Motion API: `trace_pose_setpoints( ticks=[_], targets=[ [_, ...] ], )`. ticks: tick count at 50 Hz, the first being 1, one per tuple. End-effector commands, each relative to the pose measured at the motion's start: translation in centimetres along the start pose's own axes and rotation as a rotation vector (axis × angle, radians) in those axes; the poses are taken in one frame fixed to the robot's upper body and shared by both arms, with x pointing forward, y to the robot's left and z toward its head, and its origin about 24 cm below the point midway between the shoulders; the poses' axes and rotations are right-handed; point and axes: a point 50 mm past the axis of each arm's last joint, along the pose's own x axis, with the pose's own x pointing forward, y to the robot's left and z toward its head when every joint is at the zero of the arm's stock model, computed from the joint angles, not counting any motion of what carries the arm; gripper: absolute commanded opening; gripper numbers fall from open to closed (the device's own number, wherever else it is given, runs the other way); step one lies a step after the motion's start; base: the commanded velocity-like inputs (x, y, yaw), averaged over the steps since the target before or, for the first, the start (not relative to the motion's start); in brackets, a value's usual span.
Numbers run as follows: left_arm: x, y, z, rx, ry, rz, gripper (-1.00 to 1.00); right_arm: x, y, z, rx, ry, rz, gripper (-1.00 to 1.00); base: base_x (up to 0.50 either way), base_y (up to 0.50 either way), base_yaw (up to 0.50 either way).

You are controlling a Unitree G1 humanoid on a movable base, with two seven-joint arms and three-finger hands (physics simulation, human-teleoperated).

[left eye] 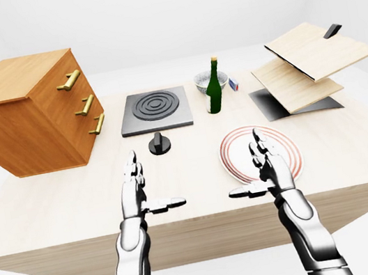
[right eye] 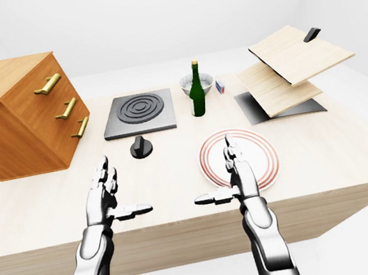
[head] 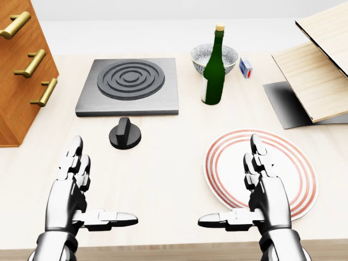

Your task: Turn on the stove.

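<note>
Hands float empty, so nothing is switched on yet. Your left hand (head: 73,187) and right hand (head: 261,187) hang above the desk (head: 163,179) with fingers spread apart. The black knob (head: 125,133) sits just below the stove (head: 130,85), nearer your left hand. The desk is pale wood and the room is plain white.
</note>
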Motion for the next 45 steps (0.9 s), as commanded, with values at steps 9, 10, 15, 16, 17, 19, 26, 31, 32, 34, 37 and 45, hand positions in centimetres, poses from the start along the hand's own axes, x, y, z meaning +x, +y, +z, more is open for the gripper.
trace_pose_setpoints(
  ticks=[9, 10, 15, 16, 17, 19, 26, 31, 32, 34, 37, 45],
  targets=[
    [0.2, -0.2, 0.3, -0.004, -0.007, -0.005, 1.00, -0.1, 0.3, -0.3, -0.031, 0.014, 0.006, 1.00, 0.07, 0.00, 0.00],
    [0.1, -0.3, 0.3, 0.001, -0.008, -0.008, 1.00, -0.1, 0.4, -0.3, -0.033, 0.015, 0.006, 1.00, 0.50, -0.03, 0.00],
    [0.0, -0.1, 0.5, -0.002, -0.012, -0.006, 1.00, 0.0, 0.4, -0.6, -0.037, 0.026, 0.005, 1.00, 0.50, -0.03, 0.00],
    [0.0, -0.1, 0.5, -0.002, -0.012, -0.006, 1.00, 0.0, 0.4, -0.6, -0.038, 0.026, 0.005, 1.00, 0.50, -0.03, 0.00],
    [0.0, -0.1, 0.4, -0.002, -0.011, -0.005, 1.00, 0.0, 0.5, -0.7, -0.040, 0.025, 0.007, 1.00, 0.50, -0.03, 0.00],
    [0.0, -0.1, 0.4, -0.002, -0.011, -0.006, 1.00, 0.0, 0.5, -0.7, -0.041, 0.025, 0.007, 1.00, 0.50, -0.03, 0.00],
    [-0.1, -0.1, 0.5, 0.000, -0.012, -0.005, 1.00, 0.1, 0.5, -0.7, -0.038, 0.029, 0.008, 1.00, 0.50, -0.03, 0.00],
    [0.1, 0.5, 0.6, -0.004, -0.014, 0.010, 1.00, 0.1, 0.5, -0.8, -0.040, 0.031, 0.009, 1.00, 0.50, -0.03, 0.00],
    [0.2, 0.7, 0.6, -0.005, -0.015, 0.016, 1.00, 0.1, 0.5, -0.8, -0.041, 0.032, 0.009, 1.00, 0.50, -0.02, 0.00],
    [0.2, 1.0, 0.8, -0.009, -0.016, 0.023, 1.00, 0.1, 0.5, -0.8, -0.041, 0.032, 0.010, 1.00, 0.50, -0.03, 0.00],
    [-0.1, 1.3, 1.1, -0.013, -0.021, 0.033, 1.00, 0.1, 0.5, -0.8, -0.039, 0.034, 0.009, 1.00, 0.50, -0.02, 0.00],
    [-0.1, 1.5, 1.2, -0.015, -0.023, 0.041, 1.00, 0.0, 0.6, -0.8, -0.038, 0.028, 0.017, 1.00, 0.13, -0.01, 0.00]
  ],
)
